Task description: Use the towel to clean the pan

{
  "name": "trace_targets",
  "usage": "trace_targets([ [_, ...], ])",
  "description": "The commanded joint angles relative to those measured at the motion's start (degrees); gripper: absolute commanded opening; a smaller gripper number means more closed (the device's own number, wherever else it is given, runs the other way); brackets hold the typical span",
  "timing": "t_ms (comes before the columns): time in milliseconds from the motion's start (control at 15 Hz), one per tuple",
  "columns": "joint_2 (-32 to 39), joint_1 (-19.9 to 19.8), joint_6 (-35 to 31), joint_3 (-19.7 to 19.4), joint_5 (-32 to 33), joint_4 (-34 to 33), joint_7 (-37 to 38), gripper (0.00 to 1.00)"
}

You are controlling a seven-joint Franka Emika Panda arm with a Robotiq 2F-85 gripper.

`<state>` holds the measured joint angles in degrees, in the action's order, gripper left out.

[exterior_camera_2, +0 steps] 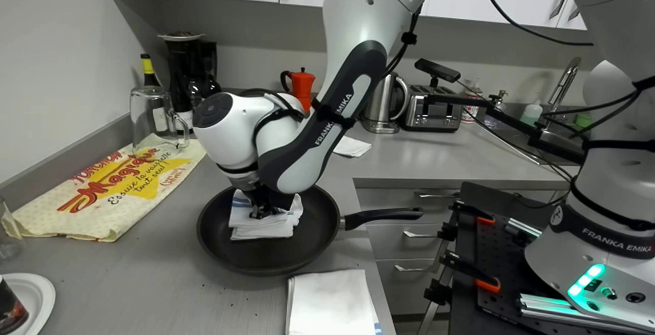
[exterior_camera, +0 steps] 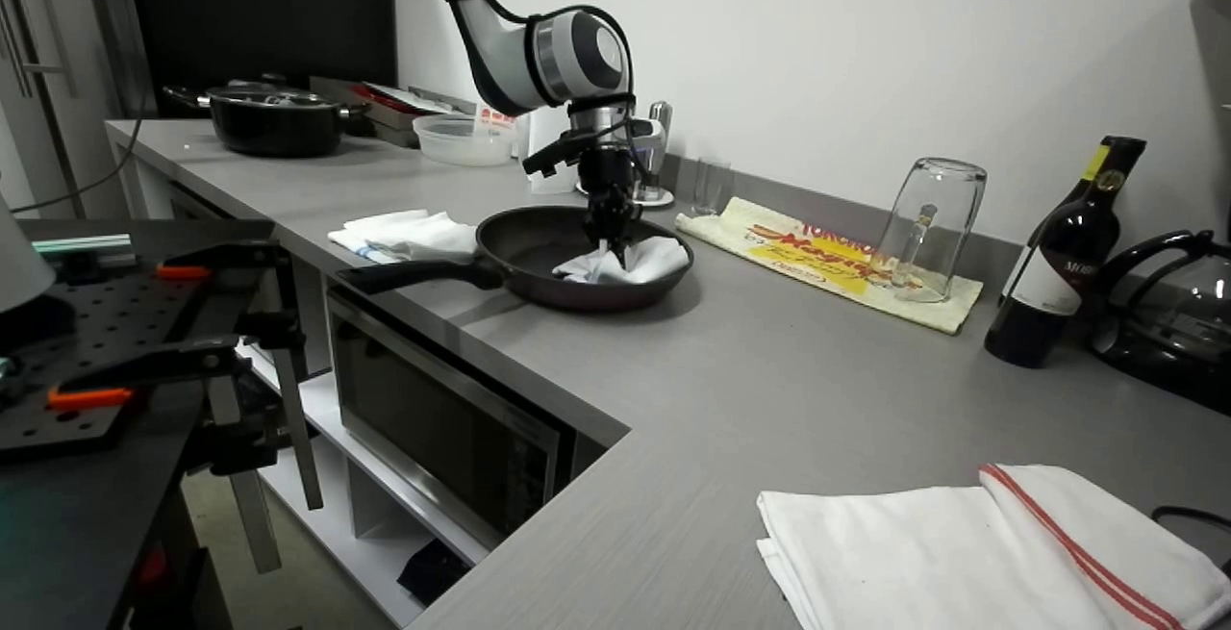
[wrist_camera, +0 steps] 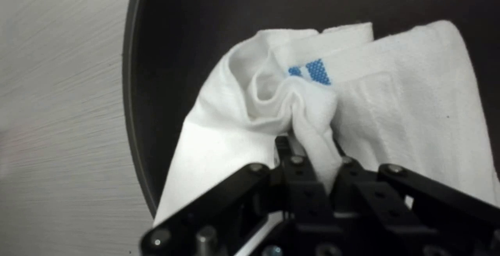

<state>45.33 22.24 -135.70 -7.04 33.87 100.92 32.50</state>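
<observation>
A dark frying pan (exterior_camera: 534,231) sits on the grey counter. It also shows in an exterior view (exterior_camera_2: 314,238) and in the wrist view (wrist_camera: 187,13). A white towel with blue stripes (wrist_camera: 406,103) lies bunched and folded inside the pan, and both exterior views show it there (exterior_camera: 662,260) (exterior_camera_2: 263,230). My gripper (wrist_camera: 312,150) points down into the pan. Its two fingers are closed on a pinched fold of the towel. In both exterior views the fingertips are partly hidden by the cloth. The towel's underside is hidden.
The pan's handle (exterior_camera_2: 384,216) reaches over the counter's front edge. A folded white towel (exterior_camera_2: 330,302) lies beside the pan. A yellow printed cloth (exterior_camera: 779,250) bears an upturned glass mug (exterior_camera: 933,226). A wine bottle (exterior_camera: 1058,255) and a red-striped towel (exterior_camera: 904,553) are farther along.
</observation>
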Motion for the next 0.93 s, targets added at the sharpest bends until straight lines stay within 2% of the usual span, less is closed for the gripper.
trace_targets([
  [0,1.31,-2.61,1.50,4.48,-9.07,-1.13,-2.71,0.02],
  [533,0.59,-8.30,5.27,10.75,-29.11,-1.95,-8.73,0.02],
  [867,0.84,-10.75,6.76,14.08,-38.68,-2.31,-12.37,0.02],
])
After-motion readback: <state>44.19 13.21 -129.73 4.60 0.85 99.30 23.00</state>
